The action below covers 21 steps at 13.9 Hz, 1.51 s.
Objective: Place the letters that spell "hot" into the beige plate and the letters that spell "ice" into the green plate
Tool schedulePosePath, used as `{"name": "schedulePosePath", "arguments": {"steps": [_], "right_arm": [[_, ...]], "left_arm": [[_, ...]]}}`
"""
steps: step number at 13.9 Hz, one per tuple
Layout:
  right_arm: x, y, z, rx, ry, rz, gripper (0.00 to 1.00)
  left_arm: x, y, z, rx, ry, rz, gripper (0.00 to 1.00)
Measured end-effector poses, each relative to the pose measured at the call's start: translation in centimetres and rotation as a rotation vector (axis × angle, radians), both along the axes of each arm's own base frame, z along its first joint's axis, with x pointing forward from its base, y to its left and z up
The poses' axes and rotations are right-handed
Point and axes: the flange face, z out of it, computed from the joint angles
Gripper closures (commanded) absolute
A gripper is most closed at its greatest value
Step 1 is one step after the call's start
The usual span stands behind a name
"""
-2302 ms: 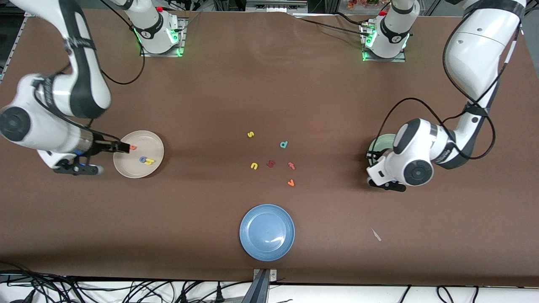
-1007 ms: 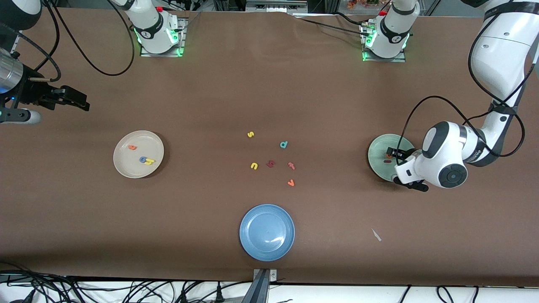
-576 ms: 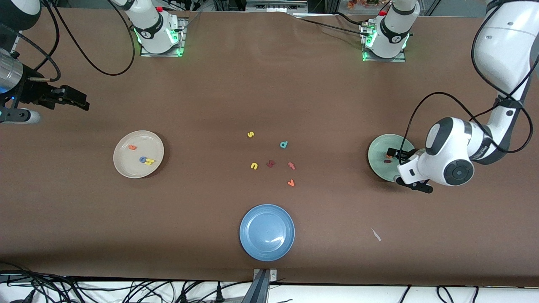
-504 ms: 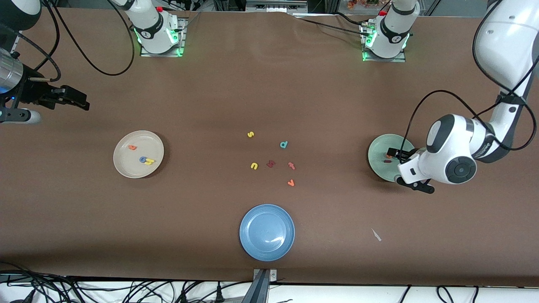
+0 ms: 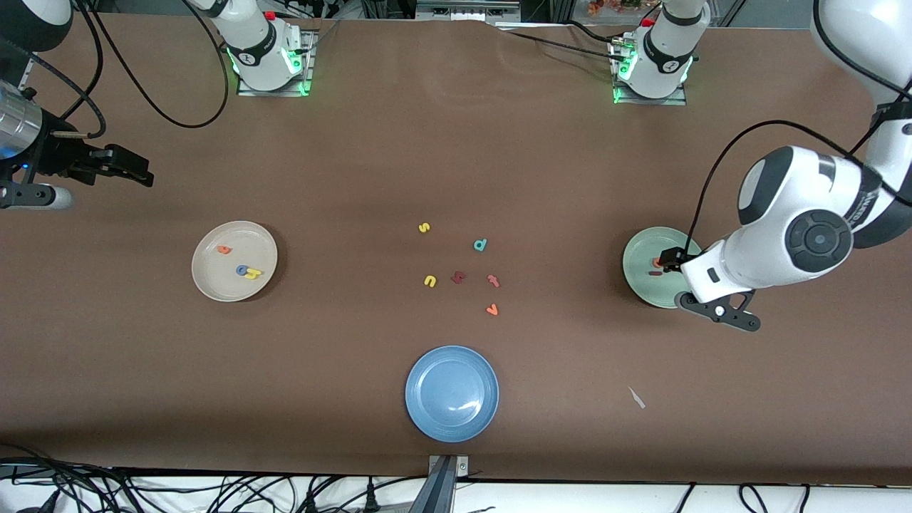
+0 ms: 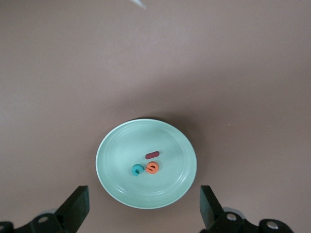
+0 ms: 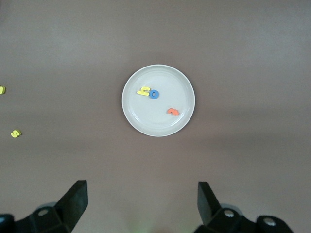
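Left end effector (image 6: pixel 141 213) hangs open and empty over the green plate (image 6: pixel 109 167), where i (image 6: pixel 152 155), c (image 6: pixel 137 170) and e (image 6: pixel 152 168) lie. Right end effector (image 7: pixel 141 208), open, waits above the table near the beige plate (image 7: pixel 184 87) holding h (image 7: pixel 143 91), o (image 7: pixel 154 94), t (image 7: pixel 173 111). Sorting looks finished; the next move is only retreat

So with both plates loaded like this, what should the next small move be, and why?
Probably just lift the left gripper clear and park it. The green plate already holds the i, c and e; the beige plate holds h, o and t. Both grippers are open and empty.
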Motion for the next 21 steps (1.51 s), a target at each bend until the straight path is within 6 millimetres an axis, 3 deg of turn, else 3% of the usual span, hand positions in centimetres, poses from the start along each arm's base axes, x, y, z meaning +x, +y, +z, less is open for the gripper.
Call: {"name": "schedulePosePath", "arguments": {"steps": [4, 9, 13, 15, 21], "right_arm": [[0.0, 0.0, 0.0, 0.000, 0.000, -0.001, 0.00], [0.0, 0.1, 0.0, 0.000, 0.000, -0.001, 0.00], [0.0, 0.1, 0.0, 0.000, 0.000, -0.001, 0.00], [0.0, 0.1, 0.0, 0.000, 0.001, -0.001, 0.00], [0.0, 0.1, 0.0, 0.000, 0.001, -0.001, 0.00]], "left_arm": [[-0.4, -0.9, 7.8, 0.007, -0.004, -0.002, 0.00], [-1.7, -3.1, 12.9, 0.056, -0.071, 0.029, 0.00], [-3.4, 1.6, 17.3, -0.023, -0.096, 0.177, 0.00], [-5.0, 2.7, 18.0, -0.016, -0.136, 0.195, 0.00], [-8.3, 4.6, 17.2, -0.002, -0.183, 0.215, 0.00]]}}
